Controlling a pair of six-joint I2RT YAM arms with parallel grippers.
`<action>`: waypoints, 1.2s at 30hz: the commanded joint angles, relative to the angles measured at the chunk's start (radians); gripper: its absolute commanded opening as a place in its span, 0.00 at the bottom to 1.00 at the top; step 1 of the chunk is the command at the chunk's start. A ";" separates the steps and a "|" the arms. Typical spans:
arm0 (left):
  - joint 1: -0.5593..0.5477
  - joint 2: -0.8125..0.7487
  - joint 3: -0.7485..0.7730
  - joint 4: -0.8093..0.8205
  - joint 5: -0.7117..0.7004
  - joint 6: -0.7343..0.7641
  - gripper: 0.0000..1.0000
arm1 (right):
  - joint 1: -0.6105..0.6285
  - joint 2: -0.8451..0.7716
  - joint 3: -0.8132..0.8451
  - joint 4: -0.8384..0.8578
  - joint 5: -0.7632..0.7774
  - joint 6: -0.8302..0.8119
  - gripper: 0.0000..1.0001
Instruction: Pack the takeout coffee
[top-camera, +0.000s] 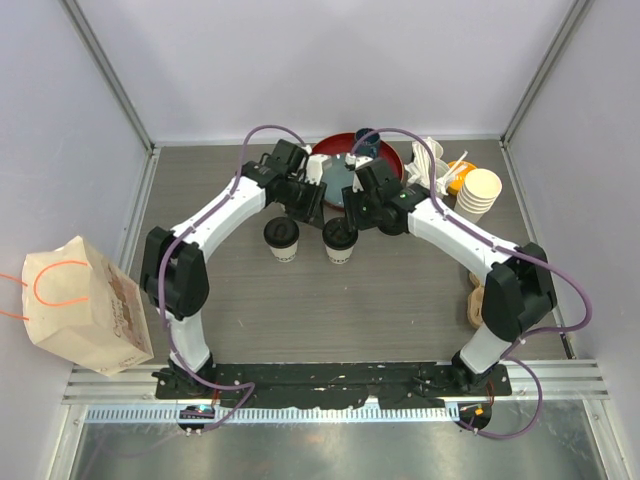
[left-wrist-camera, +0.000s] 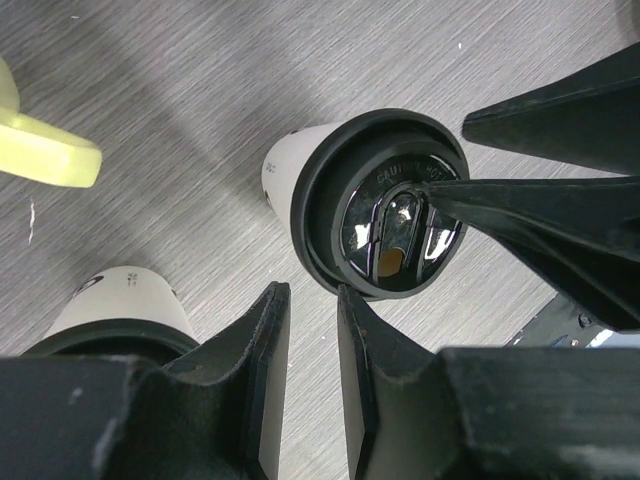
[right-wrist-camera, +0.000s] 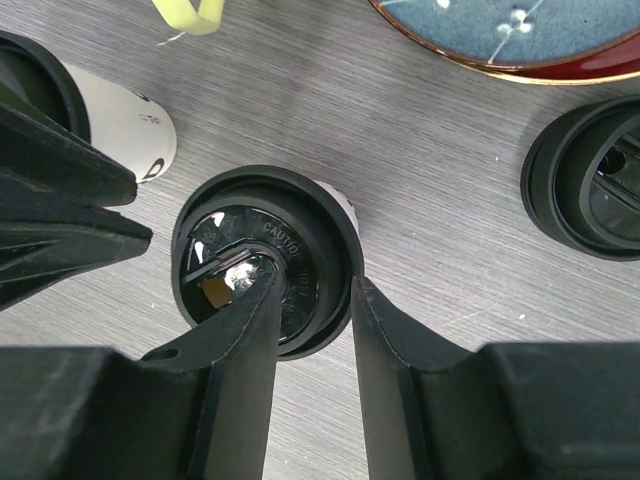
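Note:
Two cream-white takeout coffee cups with black lids stand side by side mid-table, the left cup (top-camera: 282, 234) and the right cup (top-camera: 340, 246). My right gripper (top-camera: 351, 218) sits over the right cup (right-wrist-camera: 262, 255). One finger (right-wrist-camera: 245, 330) is inside the lid's rim and the other is against the outside of the rim, so it is shut on the rim. My left gripper (top-camera: 301, 205) hangs between the cups. Its fingers (left-wrist-camera: 262, 340) stand a narrow gap apart with nothing between them. The right cup (left-wrist-camera: 385, 215) is just ahead of it and the left cup (left-wrist-camera: 125, 305) is beside it.
A red tray (top-camera: 396, 165) holding a dark blue cup (top-camera: 365, 136) stands at the back. A stack of paper cups (top-camera: 479, 192) is at back right. A paper bag (top-camera: 85, 300) lies at far left. A yellow mug handle (left-wrist-camera: 45, 150) is nearby. A black round lid (right-wrist-camera: 590, 190) lies beside the tray.

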 joint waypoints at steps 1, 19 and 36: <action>-0.009 0.017 0.048 0.031 0.002 -0.014 0.29 | -0.009 0.007 -0.024 0.069 -0.025 -0.003 0.38; -0.011 0.117 0.021 0.020 0.031 -0.002 0.16 | -0.020 -0.011 -0.196 0.154 -0.079 0.011 0.14; 0.004 0.153 -0.034 0.003 0.025 0.036 0.09 | -0.020 -0.024 -0.437 0.290 -0.134 0.111 0.01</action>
